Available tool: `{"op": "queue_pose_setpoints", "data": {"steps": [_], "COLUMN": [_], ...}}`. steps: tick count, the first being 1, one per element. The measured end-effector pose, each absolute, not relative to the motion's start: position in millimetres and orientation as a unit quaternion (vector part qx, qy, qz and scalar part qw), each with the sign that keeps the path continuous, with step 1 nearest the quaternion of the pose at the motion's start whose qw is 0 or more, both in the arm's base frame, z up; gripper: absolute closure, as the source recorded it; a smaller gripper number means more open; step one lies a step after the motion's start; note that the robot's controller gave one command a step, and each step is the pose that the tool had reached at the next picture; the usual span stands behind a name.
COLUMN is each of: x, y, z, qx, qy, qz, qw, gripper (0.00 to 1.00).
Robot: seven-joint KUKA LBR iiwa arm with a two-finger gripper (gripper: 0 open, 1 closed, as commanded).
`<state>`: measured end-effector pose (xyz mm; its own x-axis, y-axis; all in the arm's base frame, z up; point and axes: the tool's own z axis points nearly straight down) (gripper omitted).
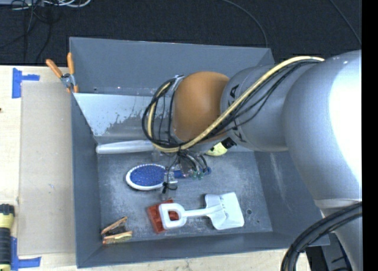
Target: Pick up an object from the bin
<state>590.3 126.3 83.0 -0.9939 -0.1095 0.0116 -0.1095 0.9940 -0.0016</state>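
Observation:
My gripper [170, 181] hangs below the arm's orange cover, low over the middle of the bin floor. Its tip is at the right end of a blue oval brush with a white rim [144, 176], which lies flat left of centre. Whether they touch I cannot tell. Just in front lies a white plastic scoop [221, 211], its looped handle pointing left and resting on a small red block [156, 218]. Nothing shows in the gripper.
A wooden clothespin [116, 230] lies in the front left corner. A yellow thing [220, 149] peeks out from under the arm near the back. A grey rod [124, 146] lies along the foot of the back wall. The arm covers the bin's right side.

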Motion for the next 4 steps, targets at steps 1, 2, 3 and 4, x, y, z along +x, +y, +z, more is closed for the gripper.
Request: {"op": "queue_pose_setpoints", "data": {"steps": [1,2,3,4], "x": [599.7,611.0,561.0,598.4], "y": [134.0,149.2,149.3,112.7], "z": [138.2,137.6,71.1,97.2], "qx": [0.076,0.076,0.086,0.104], "qy": [-0.997,-0.997,-0.996,-0.995], "qz": [0.0,0.0,0.0,-0.001], "qw": [0.006,-0.001,0.008,0.002], "gripper": [0.0,0.0,0.0,0.0]}}
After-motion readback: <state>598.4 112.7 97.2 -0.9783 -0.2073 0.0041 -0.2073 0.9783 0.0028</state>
